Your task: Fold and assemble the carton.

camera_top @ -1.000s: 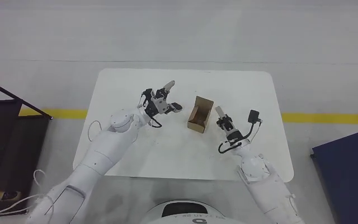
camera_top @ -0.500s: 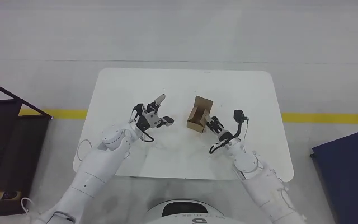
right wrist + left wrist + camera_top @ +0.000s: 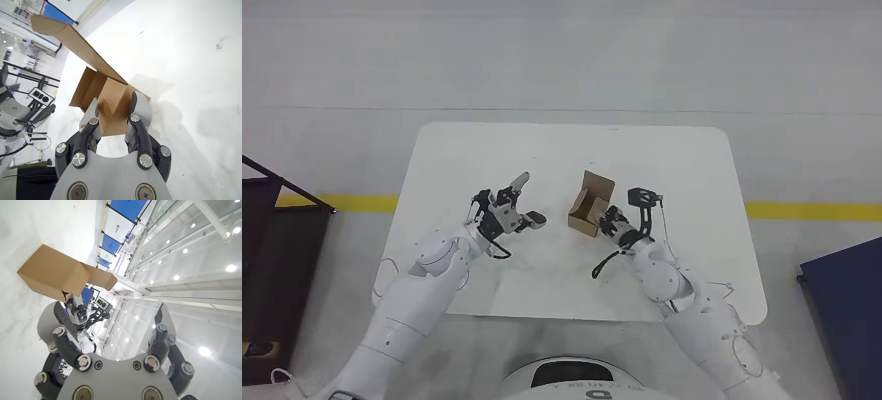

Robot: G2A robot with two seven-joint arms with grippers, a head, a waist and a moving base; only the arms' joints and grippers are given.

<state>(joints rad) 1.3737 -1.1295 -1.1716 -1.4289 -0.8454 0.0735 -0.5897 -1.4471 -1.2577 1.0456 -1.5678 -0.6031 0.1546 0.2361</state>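
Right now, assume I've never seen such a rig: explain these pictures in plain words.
This is a two-armed robot at a white table. One picture looks down from above its arms; the other two come from cameras on its wrists. On the table sits a small brown carton, one end open, flaps out. The left hand is open and empty, beside the carton but apart from it. The right hand is open too, its fingers either side of a flap at the carton's open end; whether they press it, I cannot tell.
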